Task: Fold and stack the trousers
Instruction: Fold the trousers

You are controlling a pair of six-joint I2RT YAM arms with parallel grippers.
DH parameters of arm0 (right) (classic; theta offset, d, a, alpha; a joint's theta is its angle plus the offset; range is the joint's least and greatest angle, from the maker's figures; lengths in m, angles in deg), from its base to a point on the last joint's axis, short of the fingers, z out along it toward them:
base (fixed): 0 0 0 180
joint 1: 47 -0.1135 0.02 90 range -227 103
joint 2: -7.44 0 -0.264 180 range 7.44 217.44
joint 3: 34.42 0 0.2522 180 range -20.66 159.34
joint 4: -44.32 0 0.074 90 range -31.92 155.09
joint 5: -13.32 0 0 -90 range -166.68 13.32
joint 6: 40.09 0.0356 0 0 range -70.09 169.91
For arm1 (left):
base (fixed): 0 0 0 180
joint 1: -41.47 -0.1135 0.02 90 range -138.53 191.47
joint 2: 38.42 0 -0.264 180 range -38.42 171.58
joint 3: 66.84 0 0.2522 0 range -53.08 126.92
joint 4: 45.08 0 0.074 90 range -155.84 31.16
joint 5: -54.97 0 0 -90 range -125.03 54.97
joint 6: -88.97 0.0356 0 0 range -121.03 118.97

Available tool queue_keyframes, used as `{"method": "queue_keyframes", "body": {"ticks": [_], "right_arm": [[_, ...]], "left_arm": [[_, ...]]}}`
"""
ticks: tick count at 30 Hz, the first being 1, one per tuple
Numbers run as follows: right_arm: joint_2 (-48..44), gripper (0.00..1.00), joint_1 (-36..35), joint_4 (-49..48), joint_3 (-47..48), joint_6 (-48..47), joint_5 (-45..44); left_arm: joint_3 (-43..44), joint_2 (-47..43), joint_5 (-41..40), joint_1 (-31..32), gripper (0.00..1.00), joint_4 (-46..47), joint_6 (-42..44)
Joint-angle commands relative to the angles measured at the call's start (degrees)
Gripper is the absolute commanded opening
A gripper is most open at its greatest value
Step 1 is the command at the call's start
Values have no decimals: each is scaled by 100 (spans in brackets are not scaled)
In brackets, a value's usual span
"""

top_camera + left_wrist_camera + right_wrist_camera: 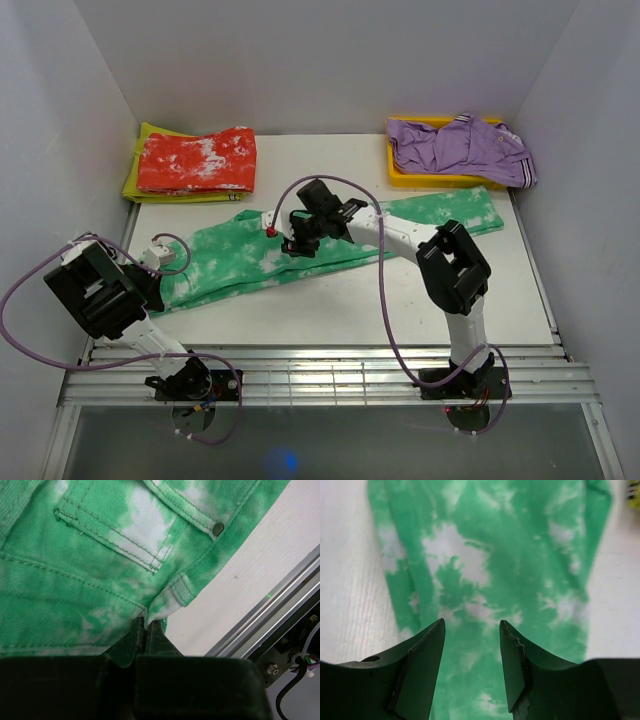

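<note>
The green tie-dye trousers (240, 262) lie spread across the table, waist at the left, legs running to the far right. My left gripper (160, 262) is shut on the waistband corner at the trousers' left end; the left wrist view shows its jaws pinching a fold of the trousers (100, 570) beside a back pocket and a metal button (218, 528). My right gripper (298, 244) is open and hovers over the middle of the trousers (485, 580), empty, its fingertips (439, 630) above the cloth.
A red-and-white folded garment (198, 160) lies on a yellow one (140, 165) at the far left. A yellow tray (410, 177) with a purple garment (460, 148) stands at the far right. The table's metal front rail (320, 365) runs along the near edge.
</note>
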Motion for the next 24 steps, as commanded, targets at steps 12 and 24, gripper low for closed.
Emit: {"method": "queue_keyframes", "body": {"ticks": [12,24], "right_arm": [[632,52,-191,937,116,-612,185],[536,45,-191,725,388,-200,369]], "left_arm": [[-2,206,-544,-59,1,690,95],[-2,197,-553,-68,0,664,174]]}}
